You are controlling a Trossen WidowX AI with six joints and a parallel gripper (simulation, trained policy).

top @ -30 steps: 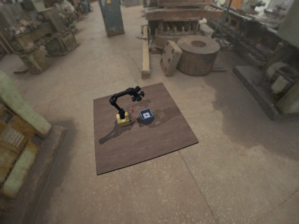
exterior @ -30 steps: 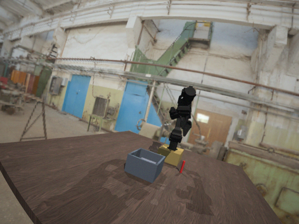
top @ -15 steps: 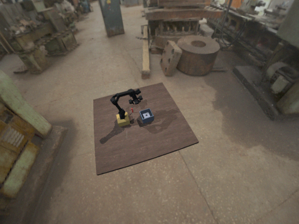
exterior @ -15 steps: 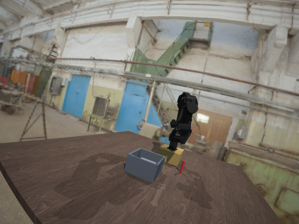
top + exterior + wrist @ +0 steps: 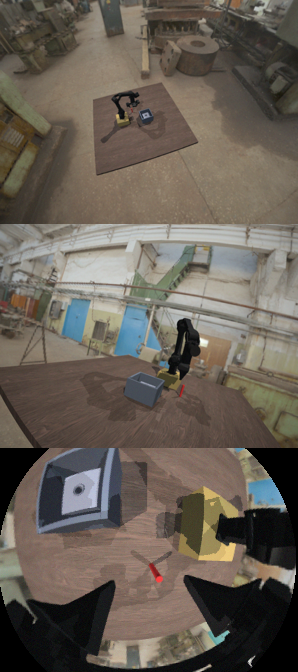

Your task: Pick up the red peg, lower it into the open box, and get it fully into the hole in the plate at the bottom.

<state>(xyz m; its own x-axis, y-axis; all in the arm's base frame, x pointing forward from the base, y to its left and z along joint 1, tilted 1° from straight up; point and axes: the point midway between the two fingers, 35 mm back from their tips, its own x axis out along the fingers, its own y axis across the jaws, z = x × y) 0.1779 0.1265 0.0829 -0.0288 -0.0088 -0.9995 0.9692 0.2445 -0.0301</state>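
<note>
A slim red cylindrical peg is seen standing on a brown wood-grain board, outside an open blue-grey square box. Above it, the black two-fingered claw is spread, gripping nothing. The board is surrounded by a worn workshop with a concrete floor and blue doors.

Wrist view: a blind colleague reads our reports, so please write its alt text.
Open black fingers frame a red peg standing on a brown wood-grain board, nothing between them. Beyond it, at upper left, sits an open blue-grey box with a holed pale plate inside; a yellow block is at right.
</note>
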